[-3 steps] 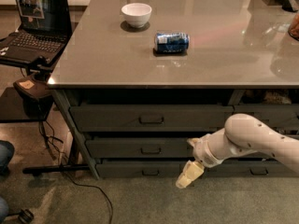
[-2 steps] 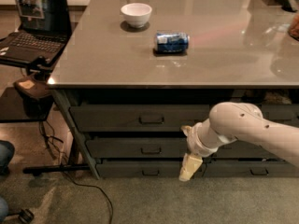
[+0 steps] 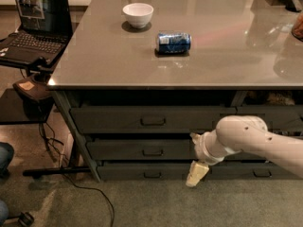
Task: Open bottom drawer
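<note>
A: Hand (image 3: pixel 196 173): low, tip pointing down at the floor, in front of the drawer stacks under the tabletop (image 3: pixel 113 65). It shows as a pale wedge at the end of the white arm (image 3: pixel 255 138), which enters from the right edge.

B: Open or closed?

A: Cannot tell from this view.

B: Bottom drawer?

A: Bottom drawer (image 3: pixel 128 170): lowest and slimmest dark-grey front of the left stack, just above the floor. Small loop handle (image 3: pixel 152 174) at its centre. The front looks shut, under the two taller fronts of the same stack.

B: Hand relative to the handle?

A: Right of the handle and apart from it, overlapping the right end of that front. Whether it touches the front: cannot tell. The wrist sits higher, in front of the middle drawer (image 3: pixel 123 149). The neighbouring stack (image 3: pixel 279 171) lies further right, partly hidden by the arm.

B: On the tabletop?

A: White bowl (image 3: pixel 138 14), upright, far side, left of centre. Blue can (image 3: pixel 173 42) lying on its side, nearer than the bowl and to its right, the two apart.

B: Anything else?

A: Open laptop (image 3: pixel 35 25) on a low stand left of the tabletop, screen lit.
</note>
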You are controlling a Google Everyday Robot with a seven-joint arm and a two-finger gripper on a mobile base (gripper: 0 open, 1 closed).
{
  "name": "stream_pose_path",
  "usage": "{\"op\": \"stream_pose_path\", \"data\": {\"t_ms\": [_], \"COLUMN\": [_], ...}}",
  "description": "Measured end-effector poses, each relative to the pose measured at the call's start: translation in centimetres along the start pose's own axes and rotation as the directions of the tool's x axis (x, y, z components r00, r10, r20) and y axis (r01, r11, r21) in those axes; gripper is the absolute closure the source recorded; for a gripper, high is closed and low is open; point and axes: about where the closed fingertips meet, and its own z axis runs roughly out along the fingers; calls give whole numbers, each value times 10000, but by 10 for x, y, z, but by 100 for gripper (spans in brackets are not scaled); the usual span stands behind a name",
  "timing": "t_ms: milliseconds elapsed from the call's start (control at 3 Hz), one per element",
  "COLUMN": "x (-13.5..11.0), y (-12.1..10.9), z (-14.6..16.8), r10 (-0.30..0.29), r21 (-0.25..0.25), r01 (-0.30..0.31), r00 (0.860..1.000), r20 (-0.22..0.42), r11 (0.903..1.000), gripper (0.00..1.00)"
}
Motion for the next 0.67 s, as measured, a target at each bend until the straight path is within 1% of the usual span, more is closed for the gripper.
{"op": "stream_pose_path", "data": {"t_ms": [333,667], "x": [71,80], "y": [2,-3], "z": [37,37], "r10": [1356,1600], "r21": [547,795], "r01": [-1333,-1564], "r00": [9899,9862], "r20": [-416,-415], "r11": [9896,9845], "gripper": [0,0]}}
